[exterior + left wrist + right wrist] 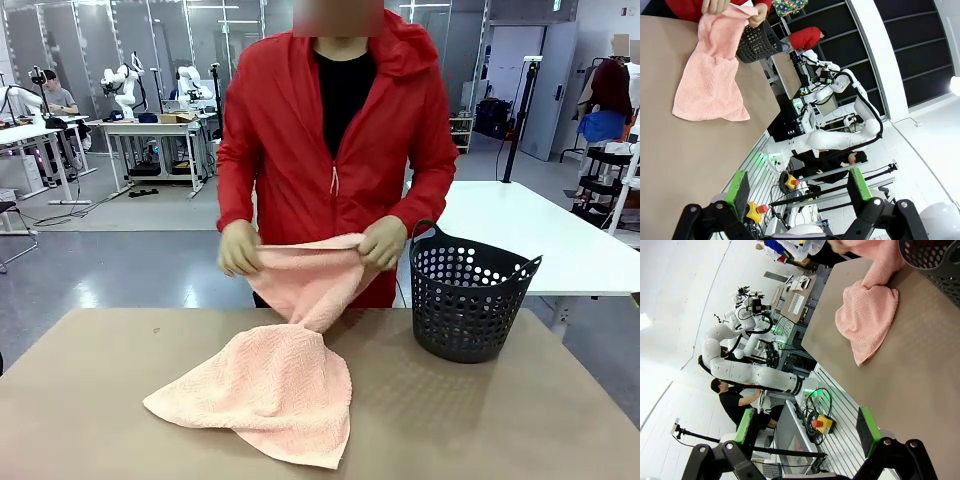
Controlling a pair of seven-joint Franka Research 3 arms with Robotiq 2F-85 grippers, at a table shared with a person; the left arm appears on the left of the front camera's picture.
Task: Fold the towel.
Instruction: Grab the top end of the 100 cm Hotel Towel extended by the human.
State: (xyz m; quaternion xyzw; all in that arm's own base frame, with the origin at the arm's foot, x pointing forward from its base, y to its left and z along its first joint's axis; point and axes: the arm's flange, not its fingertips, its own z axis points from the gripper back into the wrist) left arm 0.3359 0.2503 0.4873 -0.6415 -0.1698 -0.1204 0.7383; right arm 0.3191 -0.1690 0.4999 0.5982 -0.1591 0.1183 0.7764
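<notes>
The person's hands [238, 248] hold up one edge of the towel [275, 385]; the rest lies rumpled on the tabletop [500, 420]. Folding seems barely begun. The left gripper [797, 182] and right gripper [806, 420] gape wide, empty; next, probably spreading it flat.

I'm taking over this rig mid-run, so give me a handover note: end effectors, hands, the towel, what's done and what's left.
Left end effector: open, empty, away from the towel.
Right end effector: the same.
The person's hands hold the towel's far edge up; the rest lies rumpled on the table, beside the black basket.
Done: no fold yet.
Left: the whole folding.
</notes>
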